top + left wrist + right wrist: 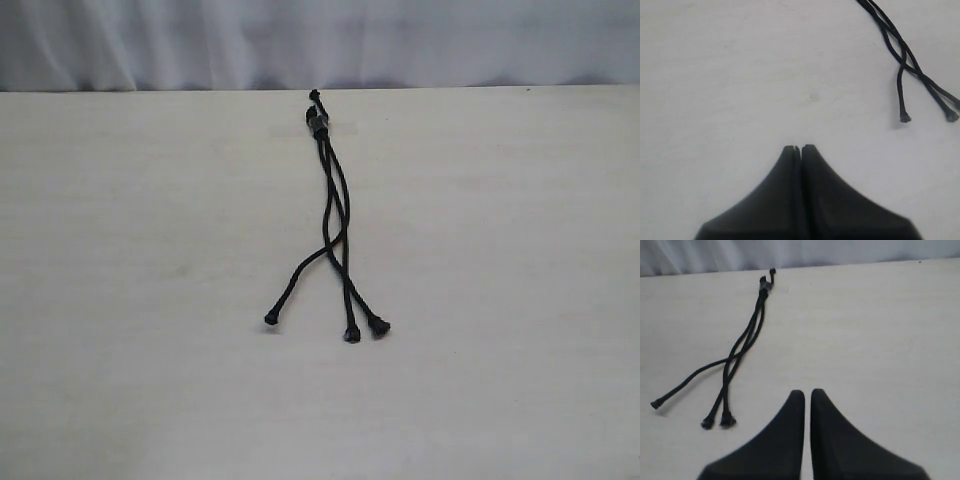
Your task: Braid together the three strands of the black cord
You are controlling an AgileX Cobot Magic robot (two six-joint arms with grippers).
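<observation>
The black cord (333, 190) lies flat on the pale table, its knotted, bound end (318, 122) near the far edge. Its three strands cross partway down and fan out toward me. The left strand ends in a tip (271, 319), and the other two tips (351, 335) (381, 326) lie close together. Neither gripper shows in the exterior view. My left gripper (799, 148) is shut and empty, off to the side of the strand ends (905, 118). My right gripper (807, 392) is shut with only a sliver between its fingers, empty, apart from the strand tips (728, 421).
The cream table (500, 300) runs wide on both sides of the cord. A white cloth backdrop (150, 40) hangs behind the table's far edge (480, 88), just past the knot.
</observation>
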